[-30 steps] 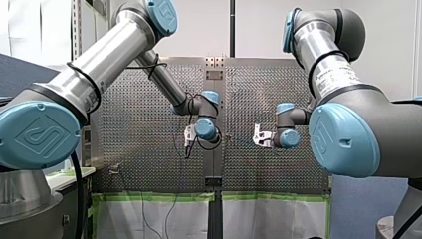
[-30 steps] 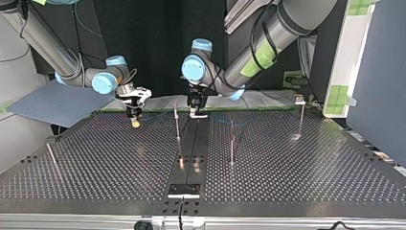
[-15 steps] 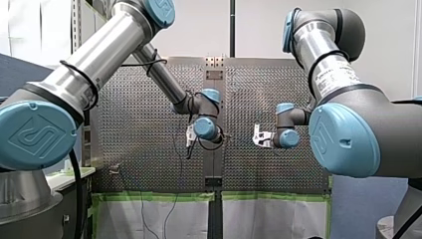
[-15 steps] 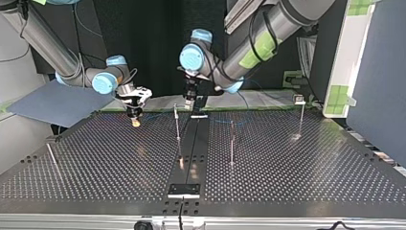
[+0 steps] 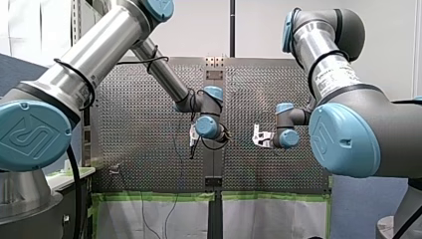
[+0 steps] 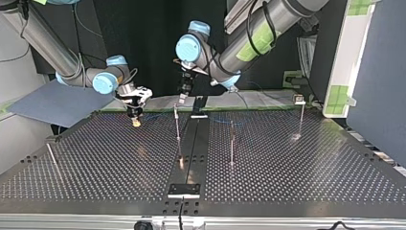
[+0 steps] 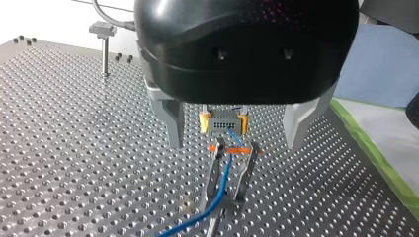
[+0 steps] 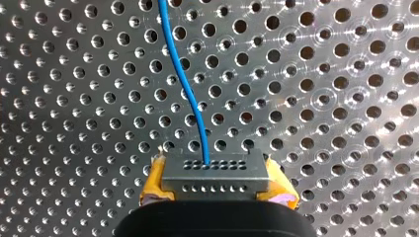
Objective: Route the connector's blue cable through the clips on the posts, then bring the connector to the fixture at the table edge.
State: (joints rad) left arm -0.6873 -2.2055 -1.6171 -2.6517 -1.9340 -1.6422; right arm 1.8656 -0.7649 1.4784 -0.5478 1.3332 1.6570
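Right wrist view: our right tool clamps the grey connector, its blue cable trailing over the bench. Our left tool hangs spread wide above a post clip.

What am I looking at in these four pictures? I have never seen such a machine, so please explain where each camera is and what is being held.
These are two robot arms working at a metal table full of holes. One picture is taken from behind the arms, one from across the table facing them, and two from small cameras on the wrists. Thin posts stand on the table. My right gripper, with yellow pads, is shut on a small grey connector, from which a blue cable runs away. My left gripper is open and holds nothing. Just ahead of it, the cable seems to pass between the two prongs of a clip on a post.
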